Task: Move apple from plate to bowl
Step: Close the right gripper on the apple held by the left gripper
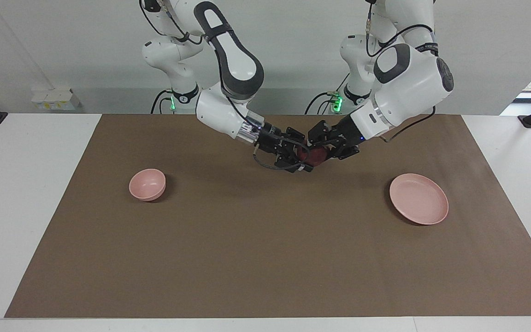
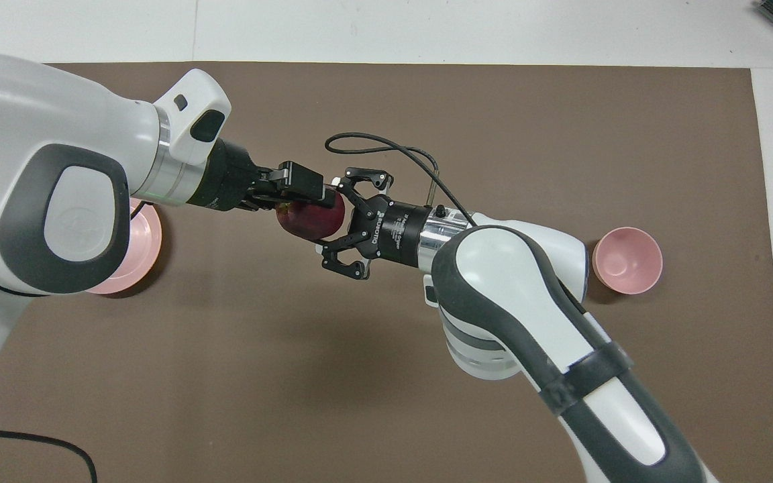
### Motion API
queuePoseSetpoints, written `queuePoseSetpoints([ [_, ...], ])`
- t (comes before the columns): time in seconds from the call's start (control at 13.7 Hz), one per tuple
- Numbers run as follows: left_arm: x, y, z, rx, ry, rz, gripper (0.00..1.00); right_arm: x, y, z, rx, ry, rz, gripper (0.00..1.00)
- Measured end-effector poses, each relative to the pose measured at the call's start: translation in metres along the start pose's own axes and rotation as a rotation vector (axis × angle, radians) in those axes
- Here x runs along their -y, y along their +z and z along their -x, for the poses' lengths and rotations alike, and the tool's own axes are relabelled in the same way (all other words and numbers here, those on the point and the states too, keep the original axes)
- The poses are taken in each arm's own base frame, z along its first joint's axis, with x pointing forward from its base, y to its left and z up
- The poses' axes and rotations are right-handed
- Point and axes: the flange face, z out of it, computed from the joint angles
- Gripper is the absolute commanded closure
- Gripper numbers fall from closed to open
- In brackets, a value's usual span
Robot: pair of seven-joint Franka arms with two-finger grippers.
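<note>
Mid-handover above the middle of the brown mat, the left claw pinches the maroon apple while the right claw closes around it; next the left should let go so the right carries it to the bowl, away from the plate.

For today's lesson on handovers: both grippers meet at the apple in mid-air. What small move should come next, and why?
Probably the left gripper should open and let go. It is shut on the apple over the middle of the mat, the right gripper has its fingers at the apple too, and the bowl lies at the right arm's end, the plate already bare.
</note>
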Motion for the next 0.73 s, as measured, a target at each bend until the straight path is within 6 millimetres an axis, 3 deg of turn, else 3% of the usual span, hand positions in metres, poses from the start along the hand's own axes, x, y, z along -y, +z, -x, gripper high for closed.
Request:
queuePoseSetpoints([
  [0.29, 0.000, 0.001, 0.000, 0.001, 0.002, -0.001, 0.64, -0.001, 0.000, 0.000, -0.004, -0.002, -0.002, 1.00],
  [0.44, 0.001, 0.002, 0.000, 0.002, 0.001, -0.002, 0.00, -0.001, 0.000, -0.001, -0.005, -0.002, -0.002, 1.00],
  [0.73, -0.009, 0.010, 0.003, 0.009, 0.025, -0.023, 0.00, 0.004, -0.005, -0.004, -0.007, 0.002, -0.012, 1.00],
])
